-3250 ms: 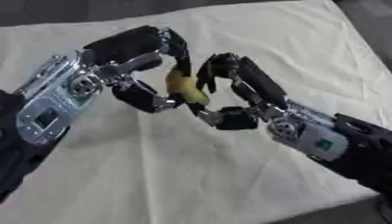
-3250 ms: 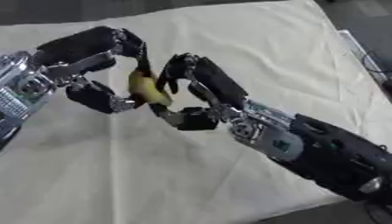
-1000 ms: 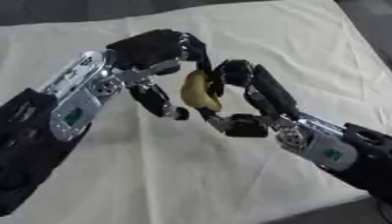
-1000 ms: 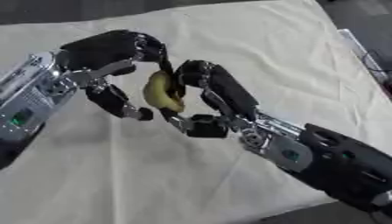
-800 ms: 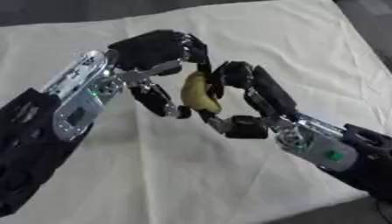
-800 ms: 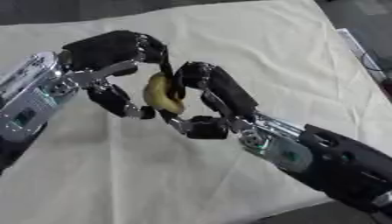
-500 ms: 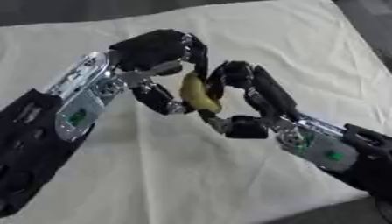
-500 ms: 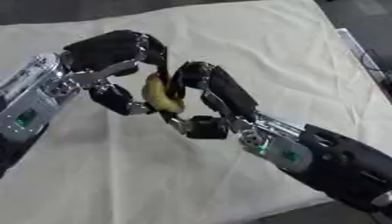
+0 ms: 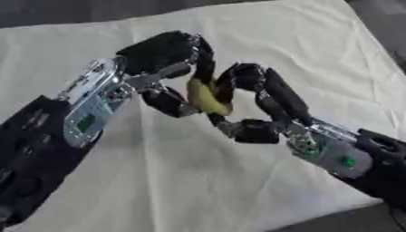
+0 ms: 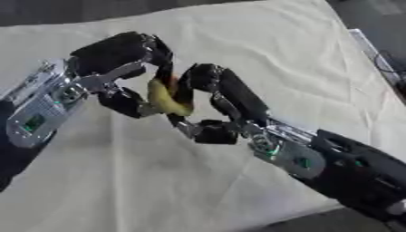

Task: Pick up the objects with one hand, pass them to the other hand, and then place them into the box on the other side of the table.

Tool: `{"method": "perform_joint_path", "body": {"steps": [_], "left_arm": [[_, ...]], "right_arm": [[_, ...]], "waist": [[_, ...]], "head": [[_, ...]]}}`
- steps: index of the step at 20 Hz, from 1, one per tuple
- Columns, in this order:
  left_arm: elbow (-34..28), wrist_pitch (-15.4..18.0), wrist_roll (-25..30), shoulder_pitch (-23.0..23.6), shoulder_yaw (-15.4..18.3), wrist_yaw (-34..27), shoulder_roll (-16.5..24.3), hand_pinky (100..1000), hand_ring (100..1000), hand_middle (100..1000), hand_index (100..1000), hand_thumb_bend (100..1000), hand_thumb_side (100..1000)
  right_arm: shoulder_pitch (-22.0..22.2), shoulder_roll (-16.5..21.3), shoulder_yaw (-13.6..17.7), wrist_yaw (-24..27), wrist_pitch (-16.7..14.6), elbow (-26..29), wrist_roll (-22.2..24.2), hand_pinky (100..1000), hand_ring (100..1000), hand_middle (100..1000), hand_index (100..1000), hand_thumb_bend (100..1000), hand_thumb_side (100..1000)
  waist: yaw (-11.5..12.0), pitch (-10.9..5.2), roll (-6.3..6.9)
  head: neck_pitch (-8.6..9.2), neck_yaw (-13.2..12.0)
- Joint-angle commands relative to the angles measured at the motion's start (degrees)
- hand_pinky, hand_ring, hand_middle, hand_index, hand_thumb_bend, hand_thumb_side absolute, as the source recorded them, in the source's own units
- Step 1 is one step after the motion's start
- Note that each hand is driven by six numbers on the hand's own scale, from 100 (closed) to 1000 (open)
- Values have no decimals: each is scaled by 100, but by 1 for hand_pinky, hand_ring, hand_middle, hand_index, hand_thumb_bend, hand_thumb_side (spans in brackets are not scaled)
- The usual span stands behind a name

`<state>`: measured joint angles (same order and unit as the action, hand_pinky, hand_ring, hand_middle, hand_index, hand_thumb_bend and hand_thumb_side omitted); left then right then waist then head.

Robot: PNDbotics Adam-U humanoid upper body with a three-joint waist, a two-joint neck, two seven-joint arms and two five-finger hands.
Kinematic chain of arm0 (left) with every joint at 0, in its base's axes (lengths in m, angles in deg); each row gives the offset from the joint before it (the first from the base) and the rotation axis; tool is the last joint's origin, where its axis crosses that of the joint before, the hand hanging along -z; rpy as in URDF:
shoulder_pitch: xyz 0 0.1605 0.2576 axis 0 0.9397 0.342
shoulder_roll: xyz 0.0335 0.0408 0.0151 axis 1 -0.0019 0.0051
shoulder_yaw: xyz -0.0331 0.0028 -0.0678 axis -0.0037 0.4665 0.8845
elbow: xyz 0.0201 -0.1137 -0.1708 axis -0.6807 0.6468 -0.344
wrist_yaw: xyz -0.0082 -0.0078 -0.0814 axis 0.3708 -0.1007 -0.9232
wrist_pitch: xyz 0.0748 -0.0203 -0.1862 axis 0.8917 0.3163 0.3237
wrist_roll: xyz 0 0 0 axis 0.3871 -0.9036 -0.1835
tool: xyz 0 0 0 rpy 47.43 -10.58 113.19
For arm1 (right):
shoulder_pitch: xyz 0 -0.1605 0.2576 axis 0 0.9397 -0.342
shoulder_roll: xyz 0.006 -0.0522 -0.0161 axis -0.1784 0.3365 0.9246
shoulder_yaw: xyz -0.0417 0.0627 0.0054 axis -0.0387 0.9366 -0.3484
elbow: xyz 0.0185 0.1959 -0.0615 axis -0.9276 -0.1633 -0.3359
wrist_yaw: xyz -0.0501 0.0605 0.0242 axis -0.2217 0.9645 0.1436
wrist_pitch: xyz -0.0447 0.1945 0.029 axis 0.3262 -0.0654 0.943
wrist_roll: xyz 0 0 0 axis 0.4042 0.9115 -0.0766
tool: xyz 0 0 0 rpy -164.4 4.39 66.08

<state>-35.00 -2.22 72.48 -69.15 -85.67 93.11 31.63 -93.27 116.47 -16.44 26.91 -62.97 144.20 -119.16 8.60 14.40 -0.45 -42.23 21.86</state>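
**Yellow object held between both hands above the cloth**

Yellow object (image 9: 206,97), curved and long like a small banana, is in the air over the middle of the table, between the two hands; it does not touch the cream cloth (image 9: 317,50) under it. Left hand (image 9: 162,59) comes from the left and its fingers curl down over the upper end of the object; its thumb seems to press from the near side, so this hand pinches the top part. Right hand (image 9: 258,93) comes from the near right and its fingers also bend round the object, more at the lower end; I judge that both hands grip it at this moment.

Such a double hold makes sense for the task; the object must go from one hand to the other, and the receiving hand needs its own grip before the giving hand lets go. Each hand takes a different end, so the fingers do not block each other; which hand is the giver I cannot tell from this moment alone. Holding it high above the cloth leaves room for the fingers underneath.

No box is in view, so the side where the object must go cannot be seen.

No brand or readable writing shows; each forearm carries only a small green panel (image 9: 83,122), with nothing legible on it.
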Motion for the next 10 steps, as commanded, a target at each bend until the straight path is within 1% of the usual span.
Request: {"method": "perform_joint_path", "body": {"steps": [1, 4, 6, 8, 10], "left_arm": [[-44, 17, -6, -101, 147, -16, -10, 599, 524, 380, 422, 410, 100], [-34, -13, -34, -89, 181, -1, -9, 593, 532, 410, 455, 459, 100], [-42, -32, -75, -81, 187, 1, -6, 594, 540, 419, 457, 478, 100], [-61, -54, -106, -74, 189, 8, 3, 595, 543, 431, 463, 515, 100], [-86, -71, -111, -67, 186, 15, 17, 597, 544, 435, 467, 535, 100]], "right_arm": [[6, 101, 43, -12, -25, 86, 79, 580, 631, 370, 484, 223, 100], [46, 107, 58, -78, 9, 86, 141, 615, 651, 408, 522, 243, 100], [77, 109, 67, -145, 63, 86, 150, 633, 659, 435, 549, 286, 100], [120, 116, 81, -238, 149, 86, 134, 666, 687, 489, 612, 328, 100], [167, 120, 86, -342, 252, 86, 114, 685, 709, 520, 648, 364, 100]], "waist": [[-15, -256, 19], [-7, -309, -15], [1, -346, -38], [5, -402, -67], [10, -453, -90]], "head": [[-35, -12], [-70, -20], [-90, -30], [-102, -45], [-118, -52]]}}
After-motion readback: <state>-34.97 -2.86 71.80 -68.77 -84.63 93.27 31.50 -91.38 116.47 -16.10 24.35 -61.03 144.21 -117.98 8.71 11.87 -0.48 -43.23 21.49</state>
